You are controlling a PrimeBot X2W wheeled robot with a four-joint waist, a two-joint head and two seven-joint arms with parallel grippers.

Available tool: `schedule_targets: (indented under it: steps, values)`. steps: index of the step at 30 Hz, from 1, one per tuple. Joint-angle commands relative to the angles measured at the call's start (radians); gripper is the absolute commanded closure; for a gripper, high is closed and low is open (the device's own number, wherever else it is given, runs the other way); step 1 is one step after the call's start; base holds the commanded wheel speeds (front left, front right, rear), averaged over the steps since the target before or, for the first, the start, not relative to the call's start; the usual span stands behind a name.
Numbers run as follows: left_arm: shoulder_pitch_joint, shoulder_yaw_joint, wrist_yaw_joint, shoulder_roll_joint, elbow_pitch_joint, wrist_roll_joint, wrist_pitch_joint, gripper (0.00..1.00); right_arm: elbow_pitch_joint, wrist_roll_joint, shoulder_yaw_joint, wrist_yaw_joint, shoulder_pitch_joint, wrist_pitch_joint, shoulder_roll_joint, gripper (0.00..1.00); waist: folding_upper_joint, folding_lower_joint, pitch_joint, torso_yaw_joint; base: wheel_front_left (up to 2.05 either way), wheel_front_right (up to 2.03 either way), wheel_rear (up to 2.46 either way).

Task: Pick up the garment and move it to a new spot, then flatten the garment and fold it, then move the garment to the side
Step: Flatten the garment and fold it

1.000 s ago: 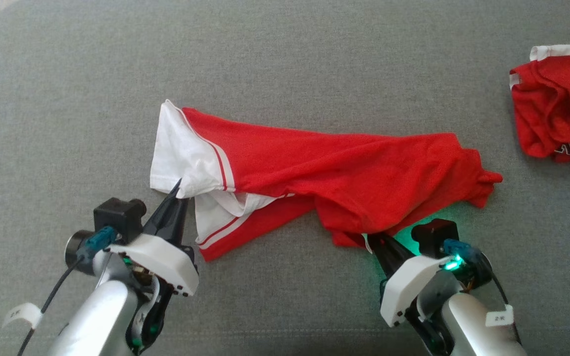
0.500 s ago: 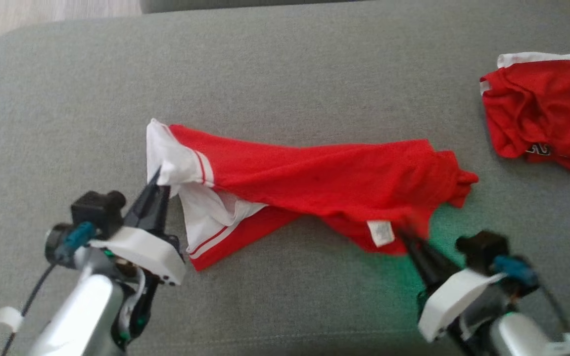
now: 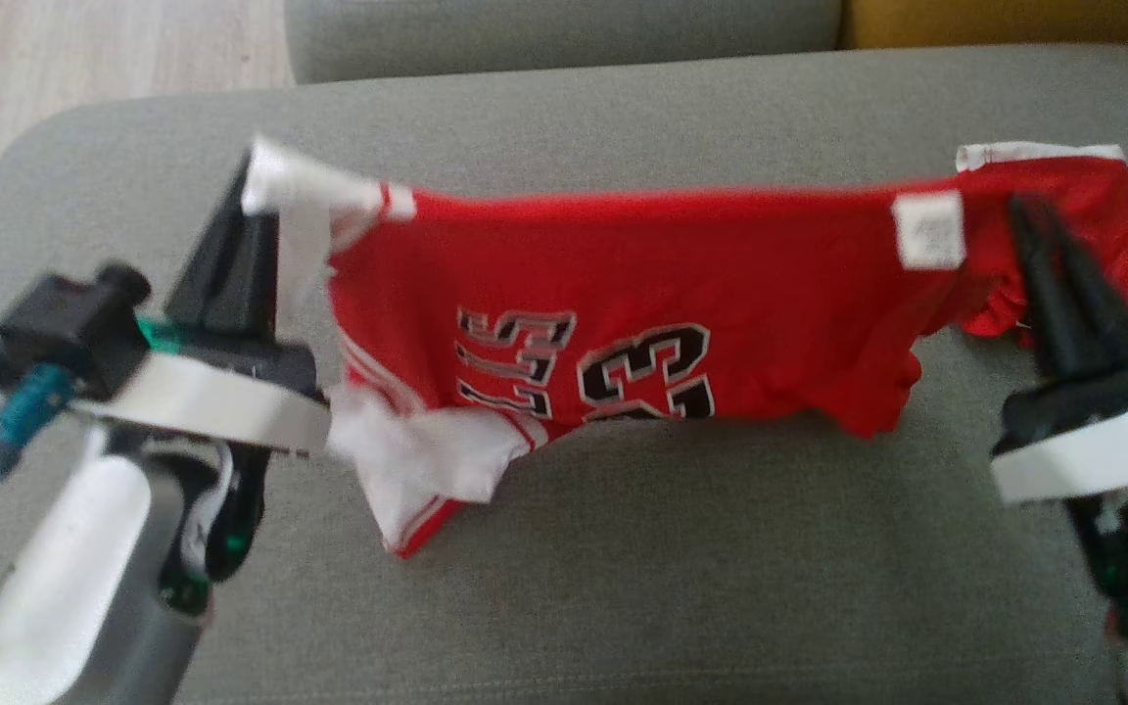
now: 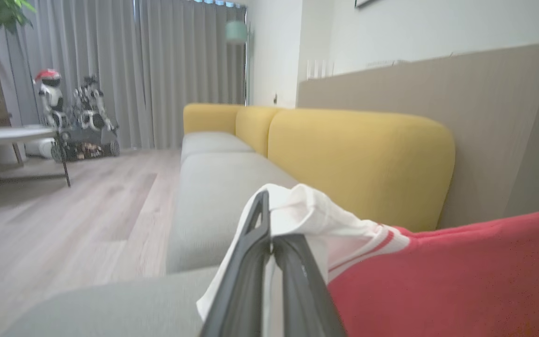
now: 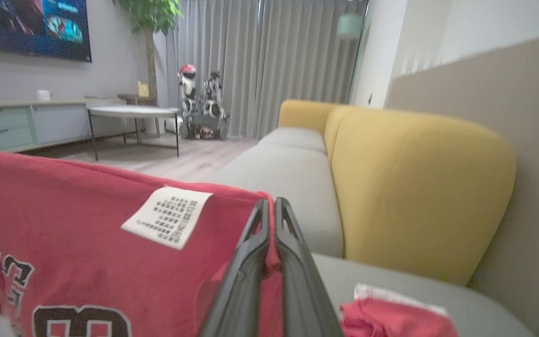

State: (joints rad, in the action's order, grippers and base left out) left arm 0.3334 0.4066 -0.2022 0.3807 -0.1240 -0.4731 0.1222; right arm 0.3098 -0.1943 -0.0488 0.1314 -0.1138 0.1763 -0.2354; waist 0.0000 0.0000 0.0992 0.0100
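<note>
Head view | our L gripper [image 3: 249,176] pinches white corner of shirt [image 3: 642,284] | our R gripper [image 3: 1026,211] clamps red corner by tag [image 3: 928,230] | shirt hangs taut betw. them over sofa [image 3: 623,587]

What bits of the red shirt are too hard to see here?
- Head view: the shirt has lettering that is blurred and partly lost in folds.
- Right wrist view: the label has print too small to read.
- Right wrist view: the other red garment is cut off by the bottom edge.

Soft matt red cloth of the garment [image 3: 642,284], its white label [image 3: 928,230] papery, against the coarse grey weave of the sofa seat [image 3: 721,587] and the smooth pale wood floor [image 3: 84,49]
</note>
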Motion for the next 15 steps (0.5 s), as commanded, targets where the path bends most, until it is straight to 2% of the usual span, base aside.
schedule_targets:
  steps: [1, 9, 15]
  values:
    - [0.085, -0.054, -0.003, 0.043, -0.066, 0.017, -0.002, 1.0, 0.062, 0.011, -0.001, -0.001, -0.056, -0.006, -0.027, 1.0, 0.0, 0.0, -0.014, 0.009, 0.0, 0.0, 0.0]
    - [0.169, -0.05, -0.003, 0.061, -0.173, 0.033, -0.064, 1.0, 0.113, 0.009, 0.013, -0.001, -0.139, -0.008, -0.045, 1.0, 0.0, 0.0, -0.025, 0.013, 0.0, 0.0, 0.0]
    - [0.273, -0.052, 0.03, 0.056, -0.132, 0.013, -0.086, 1.0, 0.049, -0.045, 0.021, -0.001, -0.235, -0.025, -0.045, 1.0, 0.0, 0.0, 0.018, 0.019, 0.0, 0.0, 0.0]
